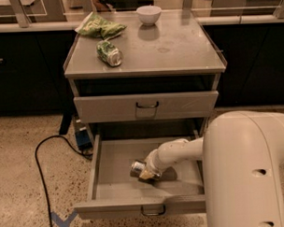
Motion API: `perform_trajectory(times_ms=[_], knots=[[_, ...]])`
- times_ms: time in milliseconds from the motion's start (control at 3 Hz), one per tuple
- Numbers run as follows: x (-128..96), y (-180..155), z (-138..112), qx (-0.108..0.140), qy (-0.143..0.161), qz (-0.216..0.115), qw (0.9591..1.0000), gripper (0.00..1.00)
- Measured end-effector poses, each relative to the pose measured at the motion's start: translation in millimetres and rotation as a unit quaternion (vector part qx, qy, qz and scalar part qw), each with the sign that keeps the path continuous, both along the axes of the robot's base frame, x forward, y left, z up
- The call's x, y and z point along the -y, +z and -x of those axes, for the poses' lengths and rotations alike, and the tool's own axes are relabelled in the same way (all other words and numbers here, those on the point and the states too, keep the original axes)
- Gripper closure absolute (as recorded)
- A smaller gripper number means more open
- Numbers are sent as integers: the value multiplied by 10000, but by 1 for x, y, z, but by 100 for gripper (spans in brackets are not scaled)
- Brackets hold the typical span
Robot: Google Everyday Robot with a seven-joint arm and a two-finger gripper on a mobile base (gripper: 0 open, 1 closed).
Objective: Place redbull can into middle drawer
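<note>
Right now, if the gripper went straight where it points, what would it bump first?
The redbull can, right by the gripper; beyond it, probably the floor of the middle drawer.

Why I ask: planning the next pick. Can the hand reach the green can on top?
Probably, after lifting: the hand sits in the open middle drawer, while the green can lies uncovered above.
</note>
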State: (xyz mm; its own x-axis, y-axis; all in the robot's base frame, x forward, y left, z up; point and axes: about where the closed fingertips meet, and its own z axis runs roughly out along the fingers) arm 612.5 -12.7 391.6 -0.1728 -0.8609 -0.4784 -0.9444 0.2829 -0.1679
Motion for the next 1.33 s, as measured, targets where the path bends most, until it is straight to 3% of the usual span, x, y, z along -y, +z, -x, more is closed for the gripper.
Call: perform_trajectory(times_ms=[333, 667, 1333], knots=[[1, -17, -2, -180, -198, -358, 9990, 100], [1, -17, -3, -173, -221, -413, 9988, 100], [1, -17, -3, -173, -221, -413, 9988, 58]])
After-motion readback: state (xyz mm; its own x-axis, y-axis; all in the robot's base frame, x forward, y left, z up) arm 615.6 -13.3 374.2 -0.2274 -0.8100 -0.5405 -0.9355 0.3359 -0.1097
